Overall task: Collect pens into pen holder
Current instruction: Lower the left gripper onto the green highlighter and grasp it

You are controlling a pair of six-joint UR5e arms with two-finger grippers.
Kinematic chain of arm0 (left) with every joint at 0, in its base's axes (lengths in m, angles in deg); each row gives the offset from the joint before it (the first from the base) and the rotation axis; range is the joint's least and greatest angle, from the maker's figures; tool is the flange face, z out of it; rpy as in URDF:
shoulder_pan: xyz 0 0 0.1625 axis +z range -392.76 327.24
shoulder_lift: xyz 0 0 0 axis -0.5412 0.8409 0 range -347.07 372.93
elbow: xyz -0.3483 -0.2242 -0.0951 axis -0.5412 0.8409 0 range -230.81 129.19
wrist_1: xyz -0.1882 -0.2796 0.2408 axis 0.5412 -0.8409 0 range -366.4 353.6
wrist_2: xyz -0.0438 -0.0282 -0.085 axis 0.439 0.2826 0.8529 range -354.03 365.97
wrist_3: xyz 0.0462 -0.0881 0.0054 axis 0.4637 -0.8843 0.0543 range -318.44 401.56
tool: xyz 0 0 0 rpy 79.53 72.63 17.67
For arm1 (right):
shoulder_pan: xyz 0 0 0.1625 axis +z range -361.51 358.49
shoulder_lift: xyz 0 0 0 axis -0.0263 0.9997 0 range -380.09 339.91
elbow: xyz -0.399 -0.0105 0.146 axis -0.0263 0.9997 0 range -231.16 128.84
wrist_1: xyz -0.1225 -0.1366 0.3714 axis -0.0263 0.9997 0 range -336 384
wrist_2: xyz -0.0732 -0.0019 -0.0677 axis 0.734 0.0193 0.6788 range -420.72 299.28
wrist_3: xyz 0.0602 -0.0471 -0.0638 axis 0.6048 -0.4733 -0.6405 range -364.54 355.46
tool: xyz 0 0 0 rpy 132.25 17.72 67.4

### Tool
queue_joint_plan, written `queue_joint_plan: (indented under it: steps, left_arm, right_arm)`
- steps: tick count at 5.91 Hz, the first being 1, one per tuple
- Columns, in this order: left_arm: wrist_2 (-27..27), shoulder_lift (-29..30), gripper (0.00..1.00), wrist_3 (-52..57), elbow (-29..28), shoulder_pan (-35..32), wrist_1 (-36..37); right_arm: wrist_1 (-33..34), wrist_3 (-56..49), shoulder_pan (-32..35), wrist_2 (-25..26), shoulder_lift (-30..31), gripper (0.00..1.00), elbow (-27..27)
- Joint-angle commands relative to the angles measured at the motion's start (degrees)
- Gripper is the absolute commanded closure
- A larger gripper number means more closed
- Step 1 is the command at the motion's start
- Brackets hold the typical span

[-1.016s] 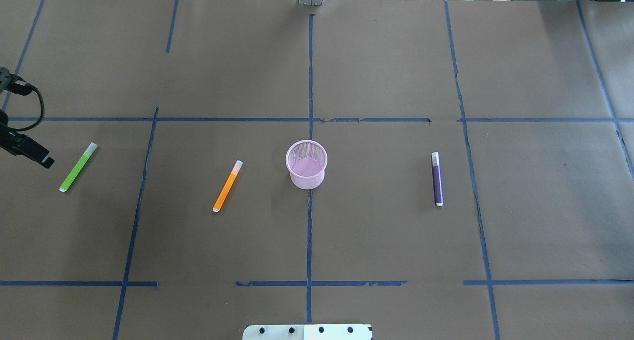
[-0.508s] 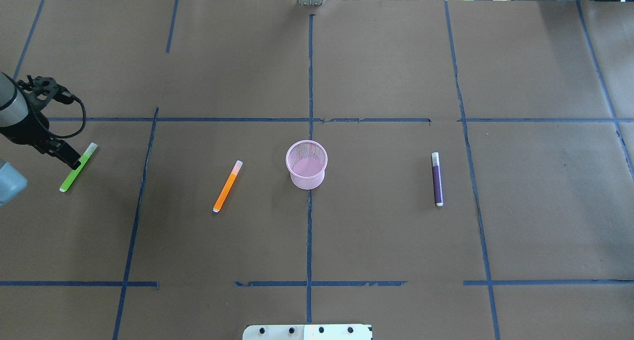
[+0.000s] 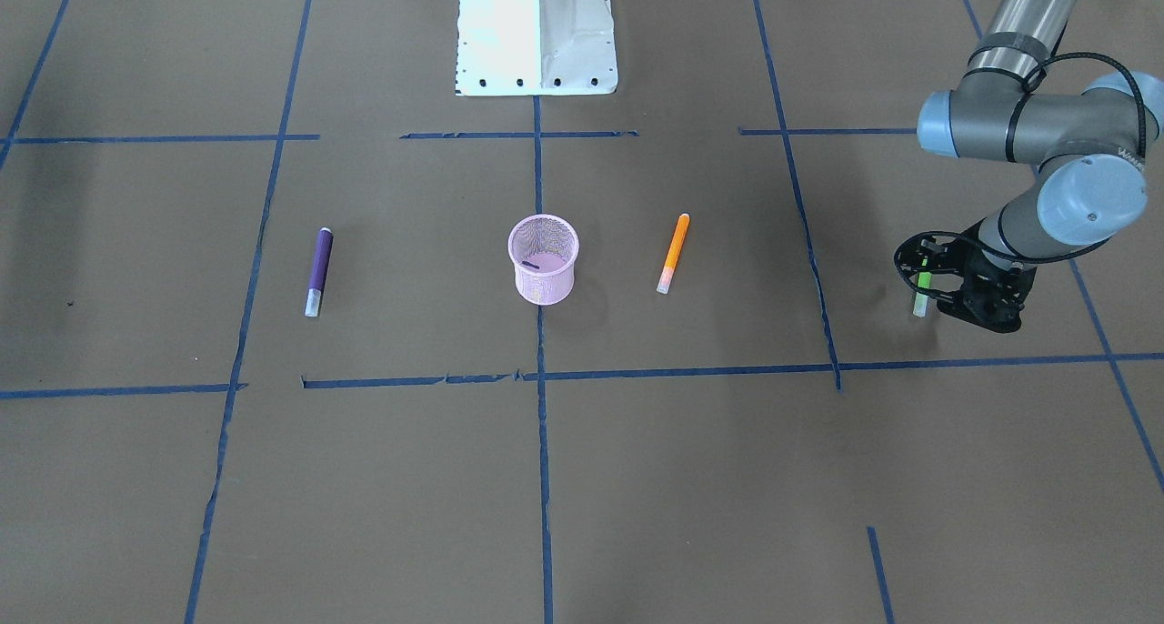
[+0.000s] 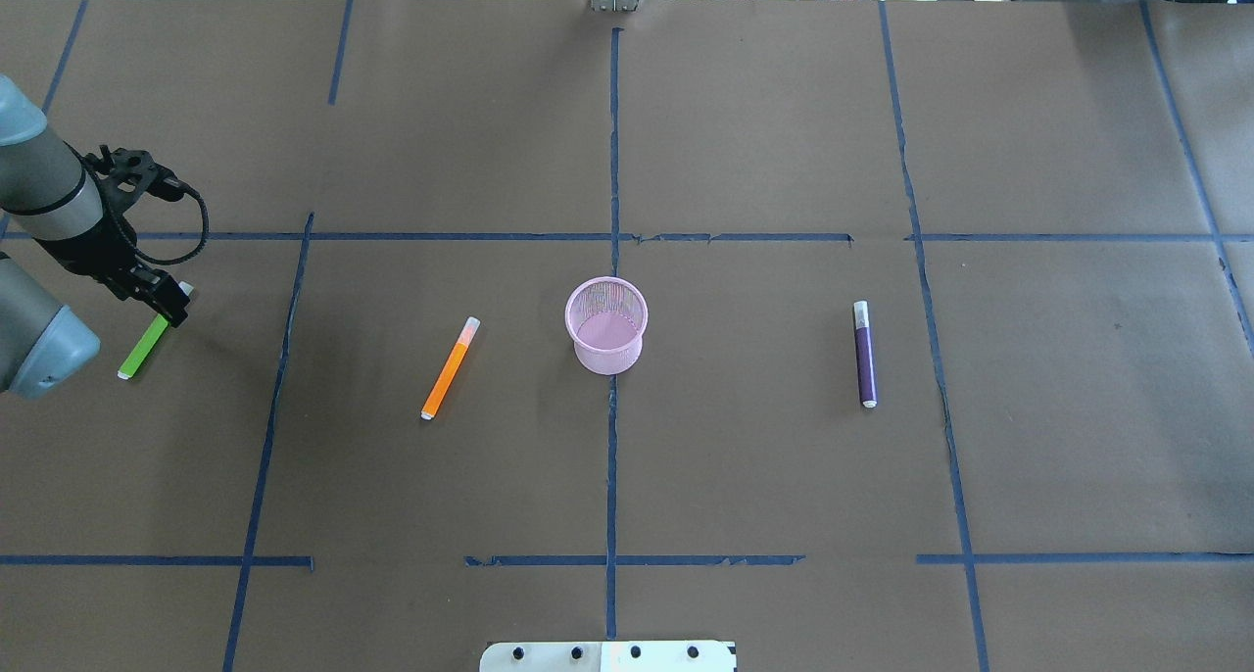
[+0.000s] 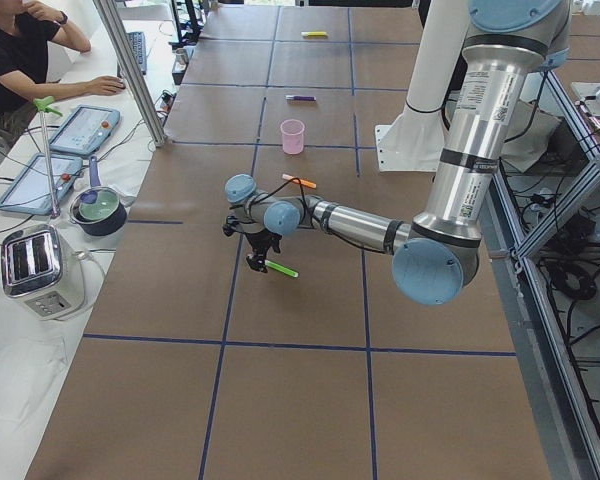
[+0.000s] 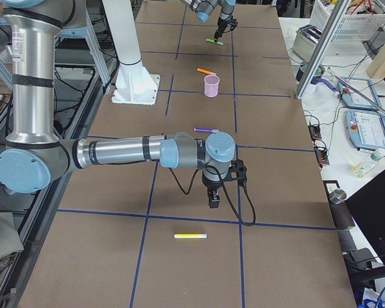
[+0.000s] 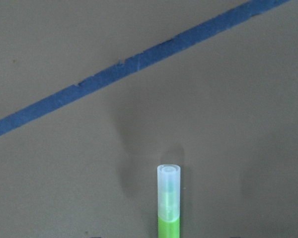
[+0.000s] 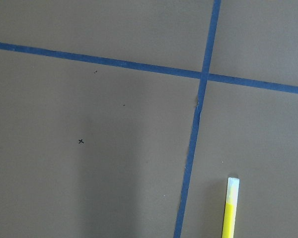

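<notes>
The pink mesh pen holder (image 4: 606, 329) stands upright at the table's middle. An orange pen (image 4: 449, 370) lies to its left and a purple pen (image 4: 865, 356) to its right. At the far left lies a green pen (image 4: 140, 351). My left gripper (image 4: 168, 310) hangs low over its cap half, open, with no finger on the pen; the left wrist view shows the pale cap (image 7: 169, 184) lying free on the paper. My right gripper (image 6: 213, 202) shows only in the exterior right view, near the table's end, and I cannot tell whether it is open or shut.
A yellow pen (image 6: 190, 236) lies on the table beside the right gripper, and the right wrist view shows it too (image 8: 230, 208). The robot's white base (image 3: 536, 33) stands at the table's edge. Blue tape lines (image 4: 612, 163) cross the brown paper. A person sits at a side desk (image 5: 25, 50).
My left arm has swung in from the left edge towards the right, and its gripper now sits over the green pen's cap half. The pens and the holder have not moved.
</notes>
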Motion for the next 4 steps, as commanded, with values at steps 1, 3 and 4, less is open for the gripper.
queue_joint_plan:
  steps: [1, 3, 4]
  left_arm:
    - [0.32, 0.09, 0.32, 0.01, -0.65, 0.21, 0.01]
    - [0.32, 0.09, 0.35, 0.01, -1.18, 1.27, 0.01]
    - [0.32, 0.09, 0.44, 0.01, -1.18, 1.36, 0.01]
  right_arm:
    - [0.02, 0.00, 0.00, 0.00, 0.00, 0.00, 0.20]
    - [-0.07, 0.00, 0.00, 0.00, 0.00, 0.00, 0.47]
    - [-0.07, 0.00, 0.00, 0.00, -0.08, 0.00, 0.56]
